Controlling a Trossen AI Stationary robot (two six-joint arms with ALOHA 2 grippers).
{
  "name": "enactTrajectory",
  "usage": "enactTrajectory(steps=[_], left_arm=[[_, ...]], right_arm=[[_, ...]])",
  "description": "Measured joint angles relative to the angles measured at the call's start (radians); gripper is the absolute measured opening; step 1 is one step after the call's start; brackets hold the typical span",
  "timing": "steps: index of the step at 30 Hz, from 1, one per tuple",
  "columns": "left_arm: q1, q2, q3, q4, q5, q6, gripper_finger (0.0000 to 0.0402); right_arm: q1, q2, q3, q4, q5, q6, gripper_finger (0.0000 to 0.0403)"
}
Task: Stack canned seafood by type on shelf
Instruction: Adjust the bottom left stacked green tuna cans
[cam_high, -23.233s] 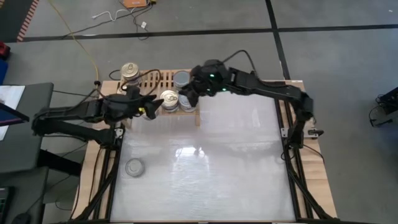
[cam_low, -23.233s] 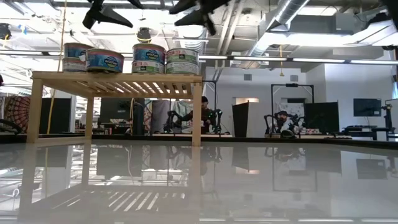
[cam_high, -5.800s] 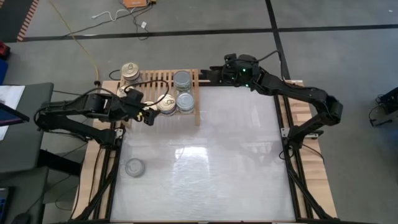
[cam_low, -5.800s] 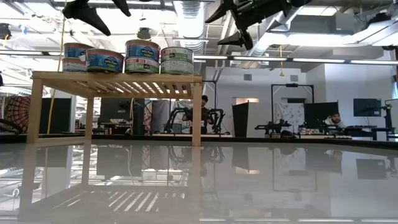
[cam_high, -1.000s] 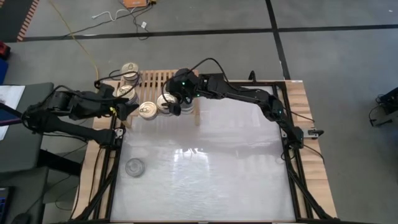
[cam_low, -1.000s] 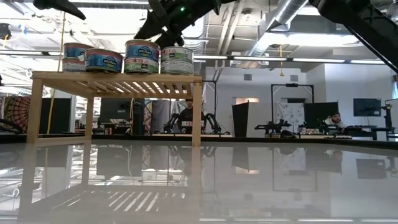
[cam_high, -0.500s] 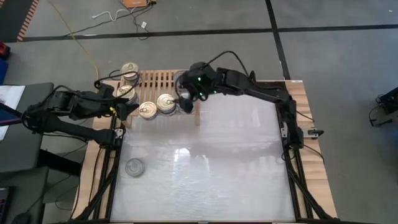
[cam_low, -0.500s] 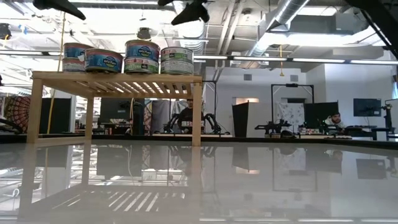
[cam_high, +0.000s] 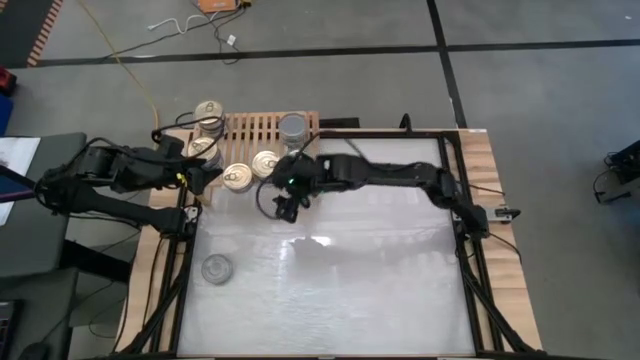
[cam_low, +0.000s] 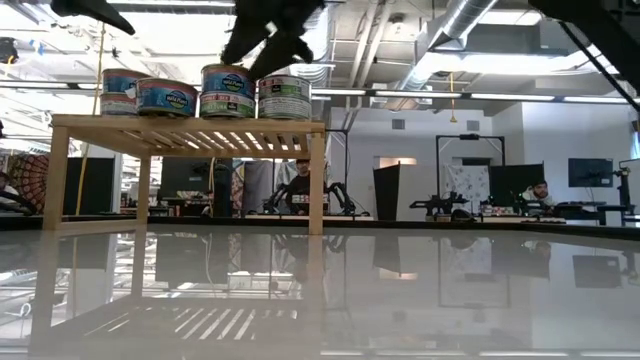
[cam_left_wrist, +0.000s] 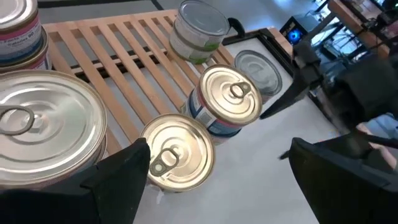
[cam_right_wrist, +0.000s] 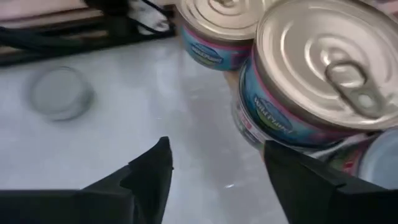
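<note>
Several cans (cam_low: 205, 92) stand in a loose group on the shelf (cam_low: 188, 125); the right gripper (cam_low: 262, 45) hangs just above them.

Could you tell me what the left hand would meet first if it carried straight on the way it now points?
Most likely the gold-topped can lying nearest between the left hand's open fingers, on the shelf's front edge; a second gold-topped can sits just behind it. Depth is unclear.
</note>
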Motion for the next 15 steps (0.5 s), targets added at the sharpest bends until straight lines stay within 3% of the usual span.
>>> enactTrajectory(steps=[4,9,15], left_arm=[[0.0,0.0,0.0,-0.017,0.029,0.0,0.0367],[0.0,0.0,0.0,-0.032,0.064,0.0,0.0367],[0.0,0.0,0.0,-0.032,0.086,0.0,0.0367]], right_arm=[[0.035,0.055,0.0,0.042,0.149,-0.004,0.0251],[0.072,0.096,0.0,0.091,0.342,-0.036,0.017],[0.079,0.108,0.0,0.124,0.37,-0.082,0.0076]])
